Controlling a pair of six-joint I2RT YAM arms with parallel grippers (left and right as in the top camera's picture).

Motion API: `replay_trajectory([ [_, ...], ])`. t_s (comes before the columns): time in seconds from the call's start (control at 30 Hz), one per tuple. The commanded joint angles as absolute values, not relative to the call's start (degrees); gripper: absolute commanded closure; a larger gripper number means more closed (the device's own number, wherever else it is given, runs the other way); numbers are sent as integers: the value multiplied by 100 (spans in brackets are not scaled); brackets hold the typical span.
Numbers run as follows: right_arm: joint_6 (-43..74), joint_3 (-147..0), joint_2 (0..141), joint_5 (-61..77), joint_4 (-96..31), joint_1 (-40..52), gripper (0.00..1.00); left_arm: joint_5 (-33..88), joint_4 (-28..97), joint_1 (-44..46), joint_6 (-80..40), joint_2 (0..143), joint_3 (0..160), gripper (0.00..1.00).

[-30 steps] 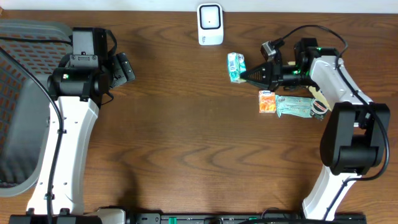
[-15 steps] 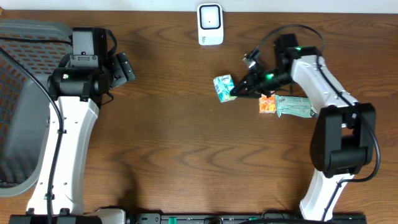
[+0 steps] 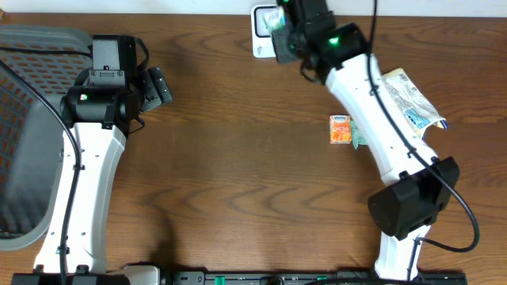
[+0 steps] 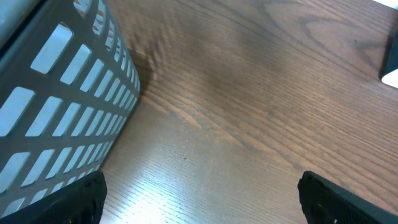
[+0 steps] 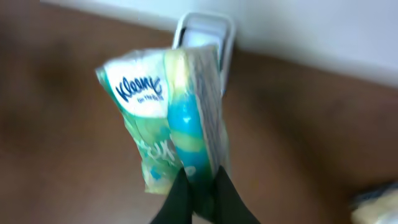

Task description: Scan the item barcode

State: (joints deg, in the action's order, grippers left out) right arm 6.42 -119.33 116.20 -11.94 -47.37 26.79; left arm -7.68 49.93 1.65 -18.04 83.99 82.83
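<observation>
Right jaws pinch the tissue pack before the scanner — left jaws gape empty over the counter.

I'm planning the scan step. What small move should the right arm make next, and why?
Probably turn the tissue pack toward the scanner: the right gripper pinches one end of it close by the scanner, and no barcode is visible.

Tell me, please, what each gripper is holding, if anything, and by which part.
The right gripper pinches the Kleenex tissue pack by one narrow end; the left gripper stands open, holding nothing.
</observation>
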Motion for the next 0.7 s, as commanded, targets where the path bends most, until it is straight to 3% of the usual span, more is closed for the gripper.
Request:
replay_trajectory([
  [0.0, -541, -12009, 11813, -3214, -3804, 2908, 99, -840, 5013, 152, -1831, 8381, 8374, 2],
  [0.47, -3667, -12007, 13751, -3857, -893, 2947, 99, -843, 5013, 152, -1831, 8381, 8374, 2],
  [0.67, -4257, -12007, 14250, -4237, -338, 2985, 99, -843, 5013, 152, -1831, 8381, 8374, 2],
])
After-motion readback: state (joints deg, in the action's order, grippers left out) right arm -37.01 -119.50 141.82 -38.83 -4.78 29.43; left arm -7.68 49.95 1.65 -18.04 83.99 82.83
